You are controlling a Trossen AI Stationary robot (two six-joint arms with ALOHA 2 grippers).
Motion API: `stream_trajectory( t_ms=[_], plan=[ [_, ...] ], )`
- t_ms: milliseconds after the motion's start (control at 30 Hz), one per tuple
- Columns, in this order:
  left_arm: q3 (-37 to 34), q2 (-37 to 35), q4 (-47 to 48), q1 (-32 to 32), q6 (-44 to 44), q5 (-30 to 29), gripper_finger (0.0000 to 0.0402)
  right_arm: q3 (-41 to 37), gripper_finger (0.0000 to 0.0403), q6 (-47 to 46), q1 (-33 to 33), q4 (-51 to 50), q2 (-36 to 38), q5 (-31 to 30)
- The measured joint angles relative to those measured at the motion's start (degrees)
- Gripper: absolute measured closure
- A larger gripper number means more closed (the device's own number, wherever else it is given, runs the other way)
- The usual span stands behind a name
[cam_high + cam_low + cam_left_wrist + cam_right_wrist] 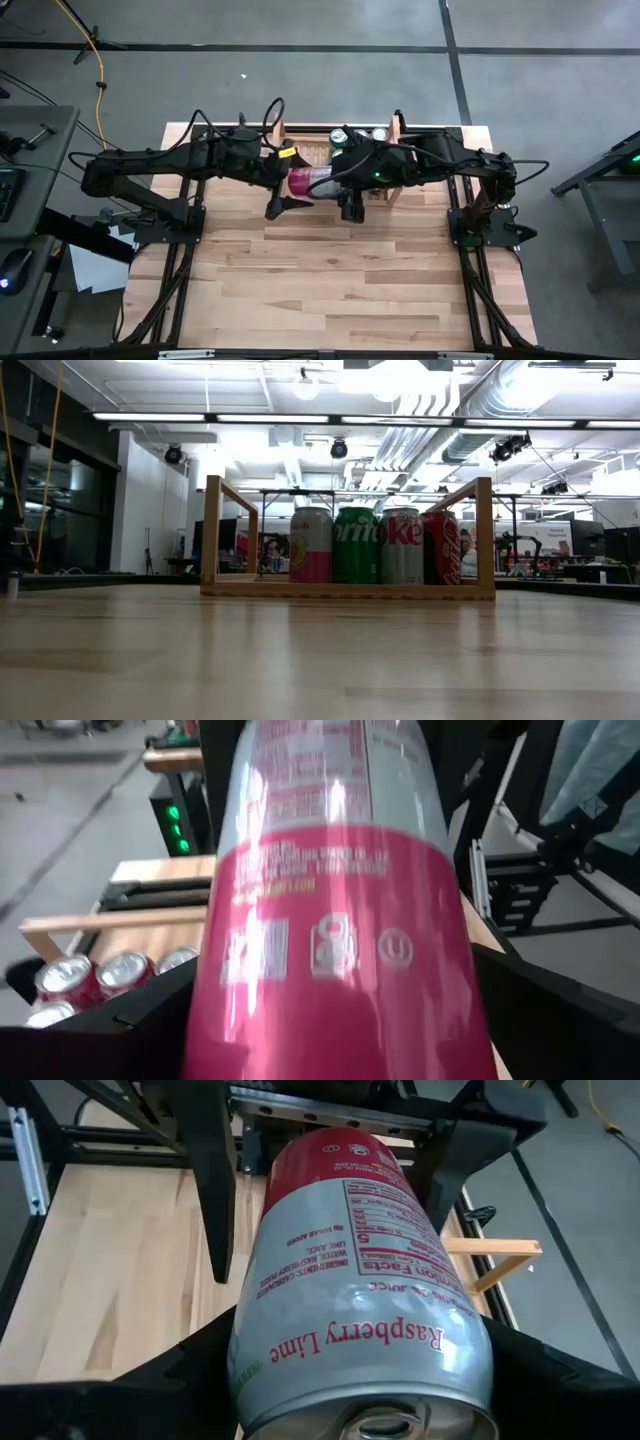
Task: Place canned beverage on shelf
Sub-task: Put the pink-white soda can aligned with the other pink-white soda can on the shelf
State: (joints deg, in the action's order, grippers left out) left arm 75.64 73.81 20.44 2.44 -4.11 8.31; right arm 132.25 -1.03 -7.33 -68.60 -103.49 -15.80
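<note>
Handover, mid-air, front of shelf.

- The pink can (305, 182) lay on its side above the table, caught between the two pincers. Its lid end pointed back into the right pincer (325, 183).
- The right pincer was closed partway round the can's body, with a finger on each flank. It looked like the only grip.
- The left pincer (285, 203) was spread wide at the can's far end. Its fingers (215, 1180) straddled the can with a gap showing, and it held nothing.
- The shelf (485, 530) sat just beyond both pincers. Rows of standing cans (380, 545) filled it from the right-arm end, leaving one bay free by the board on the left-arm side.

To do this step well:
- You should have closed the left pincer on the can before the right let go. A sideways move risked knocking the can askew.
- You needed to hold the right wrist steady until the left pincer had the can.
- You had to lower it into the free bay between the side board and the nearest standing can, touching neither.
- The slatted base could tip a can set down crooked, so the left pincer should have released only once it sat flat.
</note>
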Motion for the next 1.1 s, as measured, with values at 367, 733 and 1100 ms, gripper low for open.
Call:
stream_trajectory(
  t_ms=[367,733,1100],
  plan=[
    [0.0,-0.3,-2.4,0.2,-1.1,-0.5,0.0126,0.0,0.0124,0.1,0.2,0.2,0.0,0.5],
    [-0.1,-1.1,4.2,1.8,-2.2,-4.7,0.0127,0.1,0.0023,-0.7,0.3,-3.0,0.5,-2.8],
    [-13.0,-13.4,-8.8,3.6,5.5,-8.9,0.0127,0.1,0.0047,-8.0,2.7,-18.1,4.7,-4.9]
  ],
)
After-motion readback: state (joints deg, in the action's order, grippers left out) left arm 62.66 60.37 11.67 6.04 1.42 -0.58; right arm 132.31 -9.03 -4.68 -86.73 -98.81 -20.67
